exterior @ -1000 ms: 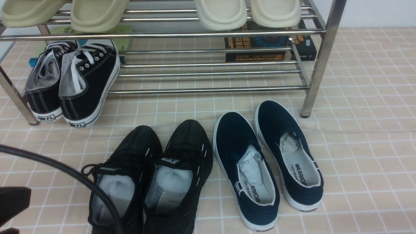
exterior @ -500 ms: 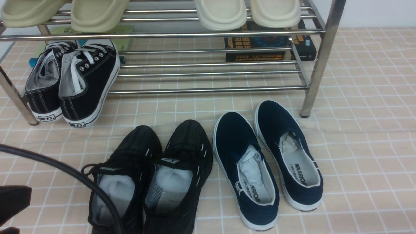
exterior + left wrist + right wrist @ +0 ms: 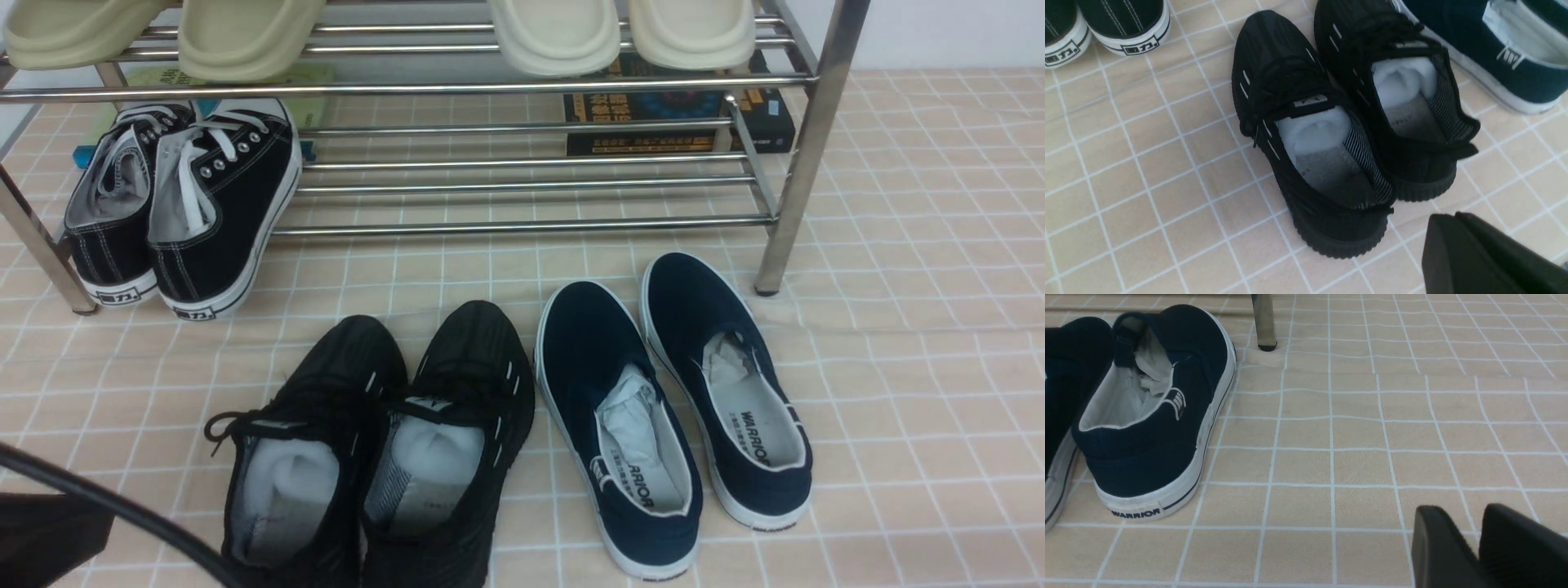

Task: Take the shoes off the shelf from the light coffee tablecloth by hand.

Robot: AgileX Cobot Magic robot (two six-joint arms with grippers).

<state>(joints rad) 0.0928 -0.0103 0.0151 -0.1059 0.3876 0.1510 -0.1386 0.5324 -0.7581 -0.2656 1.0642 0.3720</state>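
Note:
The shoes (image 3: pixel 457 384), an all-black knit pair with white paper stuffing, stand side by side on the light coffee tablecloth (image 3: pixel 922 367), in front of the chrome shelf (image 3: pixel 804 139) and off it. In the left wrist view the shoes (image 3: pixel 1298 81) lie just beyond my left gripper (image 3: pixel 1453 222), which is shut, holds nothing and hangs a little behind their heels. A dark part of that arm (image 3: pixel 49 539) shows at the front view's lower left corner. My right gripper (image 3: pixel 1466 512) is open over bare cloth, with nothing between its fingers.
Navy slip-ons (image 3: pixel 620 367) stand right of the black pair. Black canvas sneakers (image 3: pixel 220 204) lean on the shelf's low tier at the left. Pale slides (image 3: pixel 245 33) sit on the upper tier, with books (image 3: pixel 678 106) behind. A shelf post (image 3: pixel 1263 322) stands beyond the slip-on.
The left arm's dark part and its cable have dropped lower toward the front view's bottom corner. The shoes have not moved.

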